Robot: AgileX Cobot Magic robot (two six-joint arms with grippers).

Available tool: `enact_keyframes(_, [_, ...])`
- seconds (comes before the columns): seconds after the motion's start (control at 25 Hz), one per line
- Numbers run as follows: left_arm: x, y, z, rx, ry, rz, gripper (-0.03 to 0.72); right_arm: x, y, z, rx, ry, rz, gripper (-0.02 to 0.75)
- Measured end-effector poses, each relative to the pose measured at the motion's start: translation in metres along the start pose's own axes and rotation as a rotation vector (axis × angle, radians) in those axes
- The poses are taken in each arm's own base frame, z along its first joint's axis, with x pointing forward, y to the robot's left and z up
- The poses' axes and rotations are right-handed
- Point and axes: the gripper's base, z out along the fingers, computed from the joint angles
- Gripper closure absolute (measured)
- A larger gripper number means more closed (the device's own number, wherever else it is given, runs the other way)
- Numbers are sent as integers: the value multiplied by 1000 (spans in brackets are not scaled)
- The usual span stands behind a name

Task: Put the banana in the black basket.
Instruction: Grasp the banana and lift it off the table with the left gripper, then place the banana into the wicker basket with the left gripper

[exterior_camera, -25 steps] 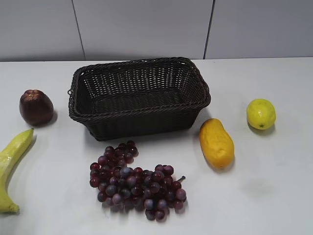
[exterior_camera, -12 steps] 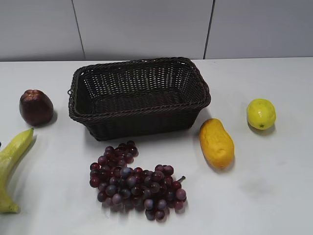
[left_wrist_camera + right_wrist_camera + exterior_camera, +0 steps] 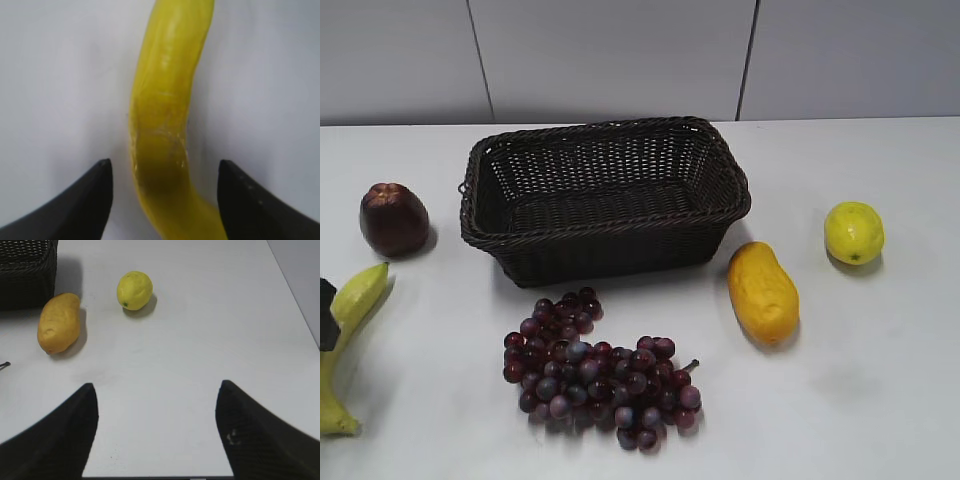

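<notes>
Bright, even overhead light on a white table (image 3: pixel 880 400). Soft, short shadows sit beside each fruit and the black basket (image 3: pixel 605 195). The left wrist view is blurred, with pale glare along the banana (image 3: pixel 162 125). The exterior view is sharp.

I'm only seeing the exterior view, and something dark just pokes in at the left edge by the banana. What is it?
Observer: The left gripper, open, with the banana between its fingers.
Operator: Touching it?
Observer: No, white table shows on both sides.
Operator: And the other arm?
Observer: The right gripper is open over bare table, the lemon and orange-yellow fruit ahead of it.
</notes>
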Motion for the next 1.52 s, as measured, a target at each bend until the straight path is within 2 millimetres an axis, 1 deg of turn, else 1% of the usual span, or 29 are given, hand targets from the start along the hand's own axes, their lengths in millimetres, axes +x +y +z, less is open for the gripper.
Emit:
enact_keyframes(0.36, [-3, 5, 24, -16, 33, -1, 45, 0, 0, 0, 0, 0, 0, 155])
enact_keyframes(0.64, [-3, 7, 37, -19, 59, -5, 50, 0, 0, 0, 0, 0, 0, 155])
enact_keyframes(0.72, [-3, 8, 38, -20, 60, -5, 54, 0, 0, 0, 0, 0, 0, 155])
enact_keyframes(0.76, [-3, 8, 39, -21, 56, -6, 66, 0, 0, 0, 0, 0, 0, 155])
enact_keyframes(0.8, [-4, 8, 39, -21, 52, -7, 98, 0, 0, 0, 0, 0, 0, 155])
enact_keyframes(0.88, [-4, 8, 39, -19, 49, -12, 171, 0, 0, 0, 0, 0, 0, 155])
enact_keyframes(0.92, [-4, 8, 39, -18, 48, -14, 226, 0, 0, 0, 0, 0, 0, 155])
enact_keyframes(0.96, [-4, 8, 39, -18, 51, -14, 255, 0, 0, 0, 0, 0, 0, 155])
enact_keyframes(1.08, [-4, 7, 38, -11, 58, -20, 263, 0, 0, 0, 0, 0, 0, 155])
enact_keyframes(1.16, [-3, 6, 35, 1, 80, -23, 265, 0, 0, 0, 0, 0, 0, 155])
enact_keyframes(1.2, [-3, 4, 31, 8, 83, -24, 265, 0, 0, 0, 0, 0, 0, 155])
enact_keyframes(1.4, [-5, -5, -8, 57, 52, -32, 265, 0, 0, 0, 0, 0, 0, 155])
enact_keyframes(1.52, [-5, -12, -37, 82, -11, -27, 266, 0, 0, 0, 0, 0, 0, 155])
